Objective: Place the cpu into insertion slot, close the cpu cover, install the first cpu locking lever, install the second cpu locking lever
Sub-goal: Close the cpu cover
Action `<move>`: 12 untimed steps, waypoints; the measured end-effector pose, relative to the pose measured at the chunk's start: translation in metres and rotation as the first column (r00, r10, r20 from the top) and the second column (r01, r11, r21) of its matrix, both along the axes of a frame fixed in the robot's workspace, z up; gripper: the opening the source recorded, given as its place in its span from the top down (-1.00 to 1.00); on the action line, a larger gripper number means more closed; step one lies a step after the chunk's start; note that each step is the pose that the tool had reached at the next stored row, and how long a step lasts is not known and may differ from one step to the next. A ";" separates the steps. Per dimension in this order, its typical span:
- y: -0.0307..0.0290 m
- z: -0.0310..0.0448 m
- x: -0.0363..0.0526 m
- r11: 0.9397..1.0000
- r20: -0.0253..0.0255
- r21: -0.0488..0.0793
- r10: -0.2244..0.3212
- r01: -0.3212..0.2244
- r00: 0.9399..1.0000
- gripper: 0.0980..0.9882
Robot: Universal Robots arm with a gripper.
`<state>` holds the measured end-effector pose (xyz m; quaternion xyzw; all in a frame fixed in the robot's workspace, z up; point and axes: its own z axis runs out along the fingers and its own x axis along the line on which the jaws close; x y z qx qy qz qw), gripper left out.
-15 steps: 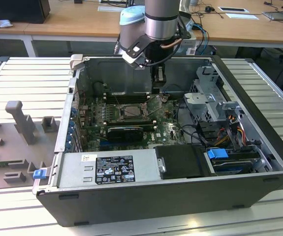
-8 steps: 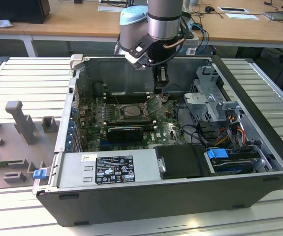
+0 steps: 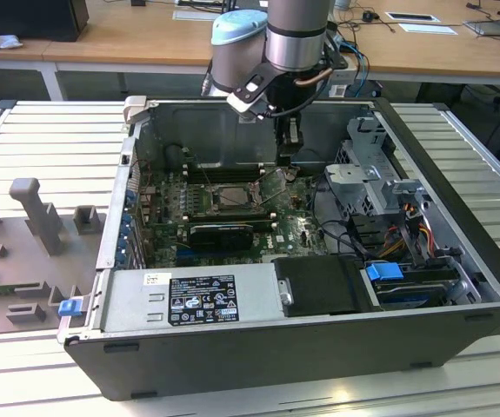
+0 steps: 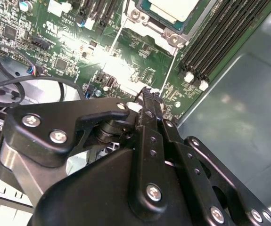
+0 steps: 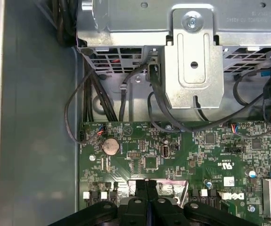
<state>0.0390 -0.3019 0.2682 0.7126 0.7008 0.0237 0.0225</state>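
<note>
The cpu (image 4: 170, 8) lies pale and flat in the insertion slot (image 3: 232, 186) on the green motherboard. The silvery cpu cover (image 4: 166, 32) lies down around it. Two thin wire locking levers run out from the socket, one (image 4: 118, 33) on the far side and one (image 4: 169, 70) whose free end stops just by my fingertips. My gripper (image 4: 147, 92) hangs over the board to the exterior view's right of the socket (image 3: 290, 156), its black fingers (image 5: 147, 186) pressed together. I cannot tell whether the tip touches the lever.
Black memory slots (image 4: 215, 42) run beside the socket. A metal drive cage with a bracket (image 5: 194, 61) and loose black cables (image 5: 93, 99) lies close to the gripper. The case wall (image 3: 232, 130) stands behind, and the power supply (image 3: 197, 295) is at the front.
</note>
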 end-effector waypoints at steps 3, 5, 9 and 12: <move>-0.0007 -0.0026 0.0007 1.000 0.000 -0.001 0.000 0.000 1.000 0.98; -0.0034 -0.0045 0.0008 1.000 0.000 -0.002 0.000 0.000 1.000 0.98; -0.0114 -0.0074 0.0016 1.000 0.001 -0.001 0.000 0.000 1.000 0.98; -0.0118 -0.0076 0.0042 1.000 0.000 -0.002 0.000 0.000 1.000 0.98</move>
